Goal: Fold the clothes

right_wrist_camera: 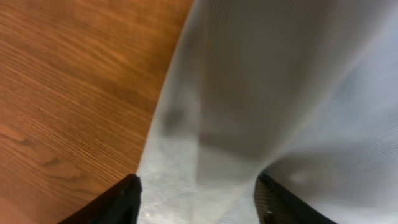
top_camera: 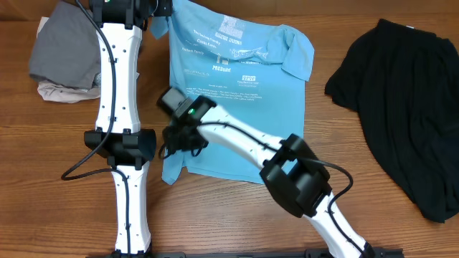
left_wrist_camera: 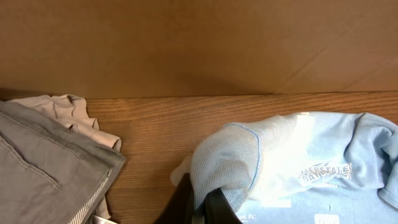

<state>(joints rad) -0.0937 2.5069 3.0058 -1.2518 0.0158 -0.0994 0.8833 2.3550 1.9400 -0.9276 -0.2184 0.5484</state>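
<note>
A light blue printed T-shirt (top_camera: 237,79) lies spread on the wooden table, its left side partly folded in. My left gripper (left_wrist_camera: 202,202) is shut on the shirt's left sleeve (left_wrist_camera: 227,162) near the far edge of the table; it shows at the top of the overhead view (top_camera: 159,21). My right gripper (top_camera: 179,140) is over the shirt's lower left hem. In the right wrist view its fingers (right_wrist_camera: 196,199) stand wide apart with pale blue cloth (right_wrist_camera: 267,93) between and under them, not pinched.
A black garment (top_camera: 409,107) lies heaped at the right. Folded grey clothes (top_camera: 64,50) on a beige piece sit at the back left, also in the left wrist view (left_wrist_camera: 43,162). A brown cardboard wall (left_wrist_camera: 199,43) stands behind the table.
</note>
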